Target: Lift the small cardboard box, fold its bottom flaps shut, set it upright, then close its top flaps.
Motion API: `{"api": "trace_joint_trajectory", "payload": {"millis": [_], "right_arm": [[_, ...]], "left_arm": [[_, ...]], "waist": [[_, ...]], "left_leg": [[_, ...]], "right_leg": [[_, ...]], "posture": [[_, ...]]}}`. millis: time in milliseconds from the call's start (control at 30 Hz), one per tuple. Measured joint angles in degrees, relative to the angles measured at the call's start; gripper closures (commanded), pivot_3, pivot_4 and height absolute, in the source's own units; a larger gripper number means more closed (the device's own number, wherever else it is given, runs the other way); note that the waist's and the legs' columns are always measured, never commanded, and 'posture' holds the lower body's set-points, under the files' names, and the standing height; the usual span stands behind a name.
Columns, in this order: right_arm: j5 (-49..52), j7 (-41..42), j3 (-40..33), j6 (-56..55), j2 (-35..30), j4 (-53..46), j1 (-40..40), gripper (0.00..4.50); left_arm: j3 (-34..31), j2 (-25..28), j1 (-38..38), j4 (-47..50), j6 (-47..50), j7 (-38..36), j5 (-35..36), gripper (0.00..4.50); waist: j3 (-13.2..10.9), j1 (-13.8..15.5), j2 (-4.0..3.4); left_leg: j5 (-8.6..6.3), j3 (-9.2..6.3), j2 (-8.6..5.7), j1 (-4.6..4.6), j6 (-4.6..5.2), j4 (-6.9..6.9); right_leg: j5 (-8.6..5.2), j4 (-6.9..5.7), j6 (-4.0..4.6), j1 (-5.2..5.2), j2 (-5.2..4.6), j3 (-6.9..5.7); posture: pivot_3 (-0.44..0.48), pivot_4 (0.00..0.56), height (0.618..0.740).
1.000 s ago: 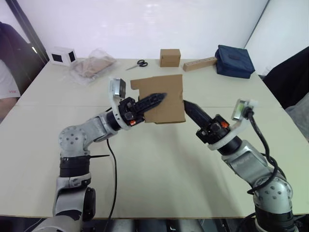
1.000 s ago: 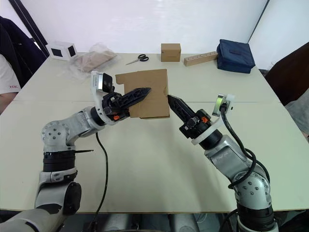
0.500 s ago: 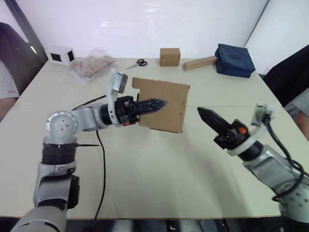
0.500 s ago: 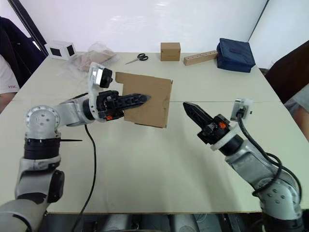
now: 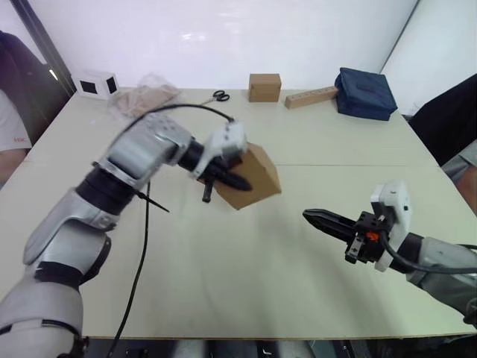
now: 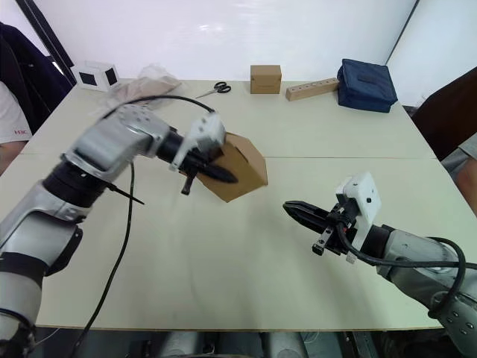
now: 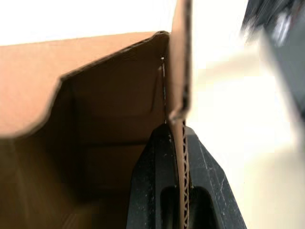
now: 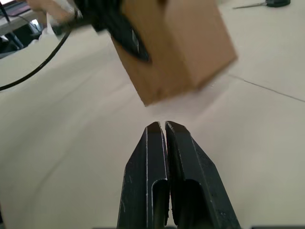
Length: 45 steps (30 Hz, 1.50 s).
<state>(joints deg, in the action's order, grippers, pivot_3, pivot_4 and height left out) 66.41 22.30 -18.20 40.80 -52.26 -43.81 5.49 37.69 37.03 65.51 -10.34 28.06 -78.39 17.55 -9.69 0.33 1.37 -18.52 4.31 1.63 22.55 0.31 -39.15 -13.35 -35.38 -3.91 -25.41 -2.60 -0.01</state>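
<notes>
A plain brown, unprinted small cardboard box (image 5: 252, 177) is seen, darker brown inside in the left wrist view. Black fingers are borne by the left gripper (image 5: 237, 181) and the right gripper (image 5: 311, 217), each with a white wrist housing. The pale cream table (image 5: 223, 276) is unpatterned. Beyond the carton, a brown cube-shaped box (image 5: 264, 87), a navy blue fabric bag (image 5: 363, 93), a light tan wooden block (image 5: 309, 97) and a white box with black squares (image 5: 97, 83) are seen.
</notes>
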Motion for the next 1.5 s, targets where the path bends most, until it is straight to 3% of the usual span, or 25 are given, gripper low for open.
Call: {"api": "trace_joint_trajectory", "payload": {"millis": [133, 267, 533, 567, 633, 700, 767, 1000, 1167, 1367, 1500], "right_arm": [[-1.47, 0.29, 1.62, 0.11, 0.26, 0.07, -1.14, 4.42], [-2.49, 0.96, 2.28, 0.13, 0.78, 0.10, -1.48, 4.42], [-4.43, 1.44, 4.69, 0.13, 2.81, 0.30, -3.18, 4.42], [-4.92, 1.45, 5.06, 0.14, 3.14, 0.31, -3.20, 4.50], [-5.18, 1.43, 5.45, 0.14, 3.91, 0.32, -3.30, 4.50], [-5.50, 1.38, 6.16, 0.18, 4.19, 0.30, -3.13, 4.50], [-5.55, 1.31, 6.25, 0.22, 4.52, 0.30, -3.15, 4.50], [-5.53, 0.66, 6.26, 0.54, 4.63, 0.19, -3.17, 4.50], [-5.52, 0.45, 6.26, 0.70, 4.83, 0.15, -3.17, 4.50], [-5.56, 0.40, 6.26, 0.83, 5.25, 0.15, -3.27, 4.50], [-8.33, 0.40, 6.54, -0.16, 7.45, 0.65, -3.31, 4.50]], "left_arm": [[4.07, -0.73, 0.01, 0.63, -7.20, -6.44, -7.44, 4.50], [7.21, -2.13, -0.12, 2.43, -8.03, -9.52, -13.01, 4.50], [10.08, -5.13, -2.81, 6.99, -13.85, -7.66, -25.80, 4.50], [9.95, -5.58, -3.14, 7.24, -13.69, -7.36, -26.85, 4.09], [9.77, -6.38, -3.68, 7.22, -12.19, -7.11, -27.61, 3.83], [9.01, -7.75, -3.78, 7.59, -8.35, -7.48, -28.26, 2.94], [8.41, -8.59, -3.78, 7.77, -6.12, -7.69, -28.28, 2.47], [4.10, -11.21, -0.08, 8.83, 3.17, -10.43, -24.43, 0.03], [-2.52, -9.61, 3.85, 8.78, 8.85, -11.77, -19.83, 0.03], [-5.98, -7.53, 4.50, 8.87, 13.86, -12.23, -15.40, 0.03], [-21.39, -7.24, 3.53, 8.61, 22.19, -10.04, -4.20, 0.03]], "waist": [[0.00, 0.43, 0.00], [0.00, 0.50, 0.00], [0.06, 0.42, -0.09], [0.09, 0.46, -0.14], [0.10, 0.53, -0.16], [0.10, 0.46, -0.16], [0.10, 0.40, -0.16], [0.09, 0.41, -0.15], [0.09, 0.23, -0.15], [0.09, 0.39, -0.15], [0.10, -0.19, -0.19]], "left_leg": [[-0.10, 0.00, 0.00, 0.04, 0.17, 0.00], [-0.10, 0.00, -0.01, 0.10, 0.18, -0.08], [-0.10, -0.02, 0.00, -0.34, 0.18, -0.12], [-0.09, -0.07, 0.01, -0.44, 0.18, -0.12], [-0.09, -0.15, 0.04, -0.56, 0.18, -0.17], [-0.09, -0.20, 0.03, -0.50, 0.18, -0.32], [-0.09, -0.23, 0.03, -0.39, 0.18, -0.42], [-0.17, -0.30, 0.02, -0.04, 0.31, -0.73], [-0.17, -0.29, 0.02, -0.12, 0.32, -0.81], [-0.16, -0.34, 0.02, -0.16, 0.31, -0.89], [-0.16, -0.29, 0.05, -0.17, 0.31, -0.92]], "right_leg": [[0.00, 0.04, -0.02, -0.01, 0.01, -0.01], [0.01, 0.05, -0.05, 0.01, -0.07, 0.02], [0.04, -0.08, -0.09, 0.39, 0.00, 0.05], [0.04, -0.12, -0.09, 0.51, 0.01, 0.04], [0.03, -0.15, -0.09, 0.66, 0.03, 0.04], [0.04, -0.19, -0.10, 0.68, 0.03, 0.05], [0.05, -0.19, -0.13, 0.66, 0.03, 0.05], [0.06, -0.21, -0.24, 0.47, 0.03, 0.01], [0.02, -0.44, -0.27, 0.46, 0.03, 0.04], [-0.01, -0.70, -0.28, 0.43, 0.04, 0.04], [0.01, -0.77, -0.31, 0.38, 0.04, 0.08]], "posture": [[0.000, 0.150, 0.740], [0.000, 0.150, 0.740], [0.000, 0.150, 0.740], [0.000, 0.150, 0.740], [0.000, 0.150, 0.740], [0.000, 0.150, 0.740], [0.000, 0.150, 0.740], [0.000, 0.150, 0.740], [0.000, 0.150, 0.740], [0.000, 0.150, 0.740], [0.000, 0.150, 0.740]]}}
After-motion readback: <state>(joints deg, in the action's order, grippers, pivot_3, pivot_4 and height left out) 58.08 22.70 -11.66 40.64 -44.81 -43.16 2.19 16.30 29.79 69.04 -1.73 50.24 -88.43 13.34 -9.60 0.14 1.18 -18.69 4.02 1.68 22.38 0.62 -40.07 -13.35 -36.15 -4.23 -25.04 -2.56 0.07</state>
